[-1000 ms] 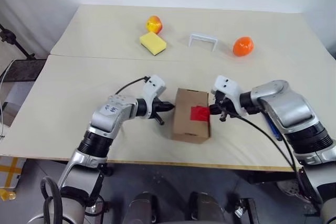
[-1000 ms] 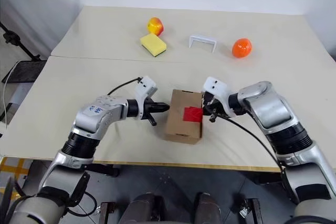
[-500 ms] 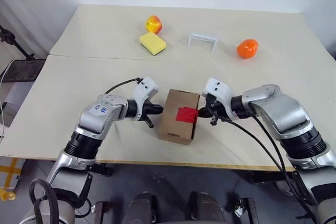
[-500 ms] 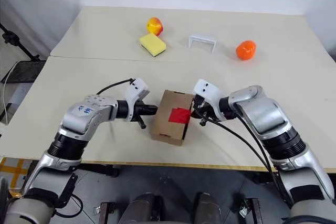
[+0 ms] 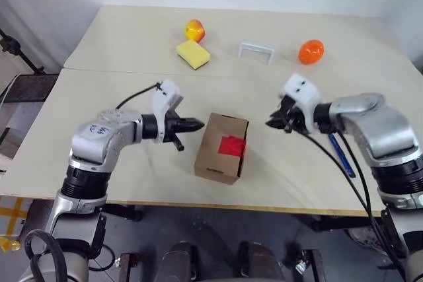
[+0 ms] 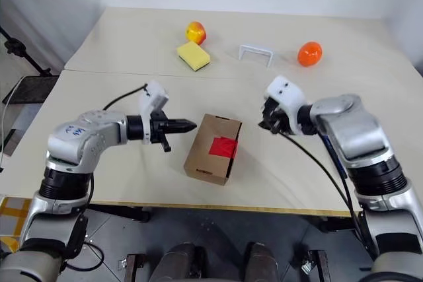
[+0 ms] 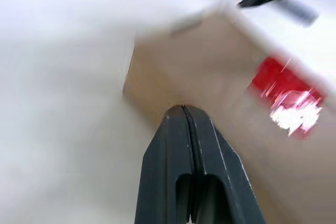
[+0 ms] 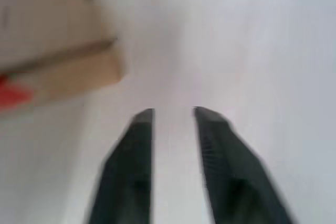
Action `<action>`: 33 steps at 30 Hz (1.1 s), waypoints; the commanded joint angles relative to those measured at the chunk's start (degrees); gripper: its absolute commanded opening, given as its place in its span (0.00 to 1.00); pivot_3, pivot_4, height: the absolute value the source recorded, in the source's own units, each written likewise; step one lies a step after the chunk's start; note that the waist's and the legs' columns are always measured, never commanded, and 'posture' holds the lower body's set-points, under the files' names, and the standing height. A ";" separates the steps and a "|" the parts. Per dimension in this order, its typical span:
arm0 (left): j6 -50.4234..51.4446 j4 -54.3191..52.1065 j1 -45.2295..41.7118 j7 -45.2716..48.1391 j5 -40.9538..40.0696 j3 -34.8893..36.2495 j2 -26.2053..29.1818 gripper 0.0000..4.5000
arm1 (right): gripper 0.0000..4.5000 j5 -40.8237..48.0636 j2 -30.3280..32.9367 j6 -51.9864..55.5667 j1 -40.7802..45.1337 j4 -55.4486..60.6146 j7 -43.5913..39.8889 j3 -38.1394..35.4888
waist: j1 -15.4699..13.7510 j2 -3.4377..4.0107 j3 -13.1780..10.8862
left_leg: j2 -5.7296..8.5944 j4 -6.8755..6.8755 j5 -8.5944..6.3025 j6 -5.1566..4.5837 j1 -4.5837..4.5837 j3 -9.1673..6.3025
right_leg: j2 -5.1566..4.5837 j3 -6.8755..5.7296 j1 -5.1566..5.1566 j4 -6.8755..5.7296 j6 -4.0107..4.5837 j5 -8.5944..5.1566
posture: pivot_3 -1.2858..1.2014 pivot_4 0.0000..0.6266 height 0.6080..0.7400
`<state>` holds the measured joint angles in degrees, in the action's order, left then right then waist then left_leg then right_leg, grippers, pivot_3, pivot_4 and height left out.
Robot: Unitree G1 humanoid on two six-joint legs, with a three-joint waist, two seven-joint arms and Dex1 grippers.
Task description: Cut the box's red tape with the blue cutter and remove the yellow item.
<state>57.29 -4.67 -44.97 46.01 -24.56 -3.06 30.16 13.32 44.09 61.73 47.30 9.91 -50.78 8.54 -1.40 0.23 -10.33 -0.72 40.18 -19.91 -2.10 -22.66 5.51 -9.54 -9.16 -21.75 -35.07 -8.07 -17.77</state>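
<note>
The small brown cardboard box with its red tape patch sits on the beige worktop, apparently untouched. The left tool is pressed together, the right tool parted and empty.

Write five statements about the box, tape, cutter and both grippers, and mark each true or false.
1. The red tape is on the box. True.
2. The left gripper holds the blue cutter. False: it is shut on nothing, and the cutter lies on the table under the right arm.
3. The right gripper has a gap between its fingers and holds nothing. True.
4. The right gripper is pressing on the box. False: it is clear of the box, off to its right.
5. The box's flaps stand open. False: the lid is closed with the tape in place.
</note>
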 commanded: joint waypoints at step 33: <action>-14.22 11.38 -5.42 11.45 11.55 -15.87 -0.41 0.00 | 0.99 -3.29 1.32 -8.68 -5.90 -3.58 2.53 12.74 | 0.23 -0.24 0.14 | -0.02 -0.07 0.00 0.00 0.26 0.20 | 0.00 0.03 0.15 0.04 0.00 0.00 | 0.52 0.24 1.00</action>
<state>42.23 7.41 -51.33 57.25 -14.05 -18.07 29.43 11.09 45.29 54.45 41.14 6.23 -47.59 20.40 -1.17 0.00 -10.19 -0.75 40.11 -19.91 -2.10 -22.40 5.70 -9.54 -9.13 -21.59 -35.03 -8.07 -17.77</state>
